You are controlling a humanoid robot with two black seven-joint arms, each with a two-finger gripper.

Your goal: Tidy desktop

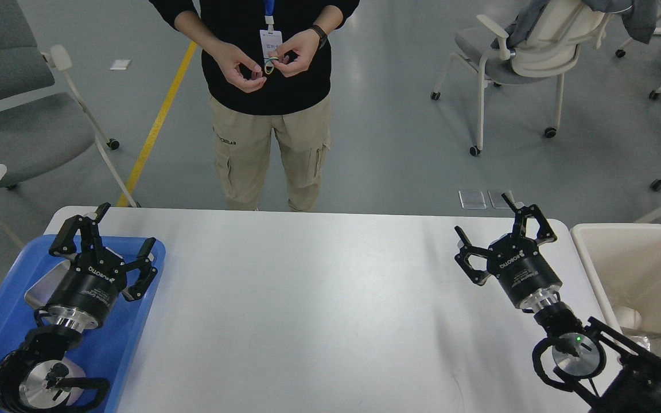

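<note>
The desktop (319,304) is a large white tabletop with rounded corners; nothing lies on its white surface. My left gripper (104,241) is open and empty, hovering above the blue tray (3,304) at the table's left edge. My right gripper (500,235) is open and empty, above the right part of the desktop, left of the cream bin (640,269).
A person (267,103) stands at the far edge, holding a small ring-shaped thing in both hands. The blue tray holds a metal plate (43,287). The cream bin holds crumpled waste at its bottom (652,344). Chairs stand on the floor behind.
</note>
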